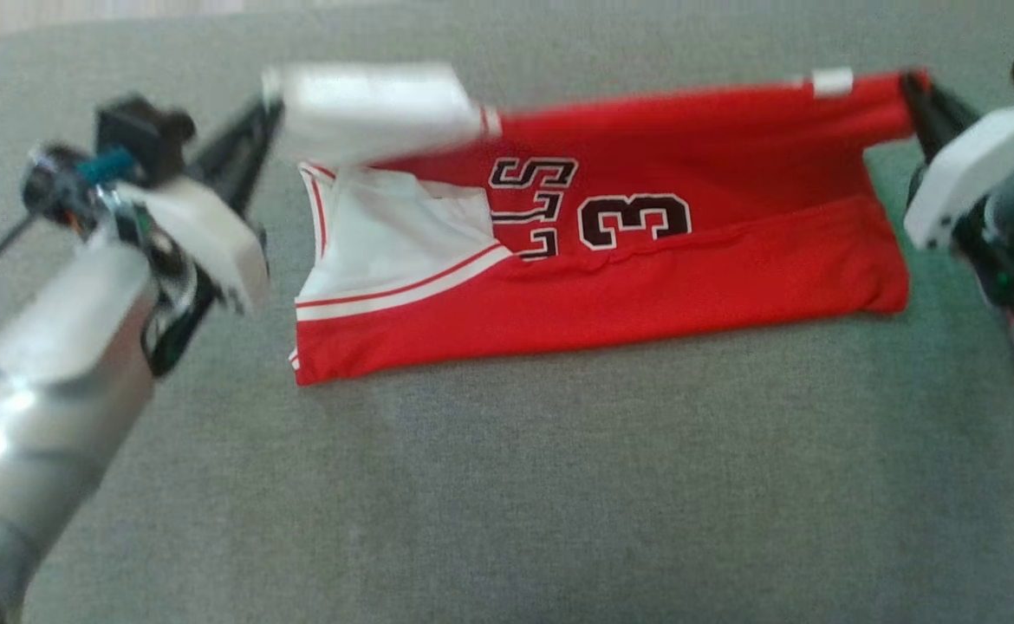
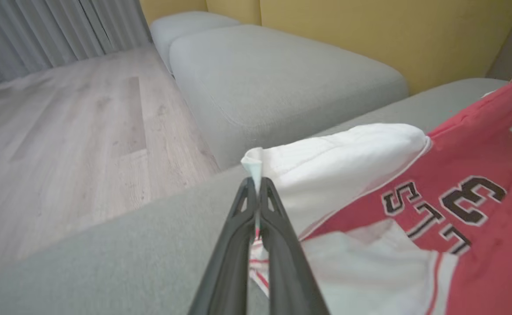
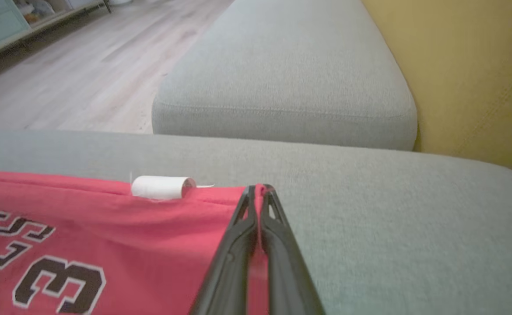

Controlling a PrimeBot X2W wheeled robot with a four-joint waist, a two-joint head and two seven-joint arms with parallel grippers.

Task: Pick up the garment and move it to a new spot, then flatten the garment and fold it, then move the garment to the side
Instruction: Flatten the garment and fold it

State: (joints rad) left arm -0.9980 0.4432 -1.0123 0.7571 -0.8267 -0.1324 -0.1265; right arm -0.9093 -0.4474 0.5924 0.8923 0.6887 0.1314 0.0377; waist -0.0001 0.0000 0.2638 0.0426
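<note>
Garment (image 1: 646, 286): expect soft, light, limp cloth. It hangs stretched between both finger pairs, lower half on the sofa (image 1: 507, 485). Left fingers (image 2: 234, 240) pinch its white corner; right fingers (image 3: 232, 249) pinch its red corner. Best hold: hem corners.

Grey fabric sofa (image 2: 282, 78) with a yellow backrest (image 2: 369, 30); pale wood floor (image 2: 85, 122); grey curtains (image 2: 54, 30) beyond

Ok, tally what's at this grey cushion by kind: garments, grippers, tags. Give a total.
Garments: 1, the red jersey
Grippers: 2, left gripper and right gripper, jaws shut on its edge
Tags: 1, the white tag on its raised edge
Total: 4
</note>
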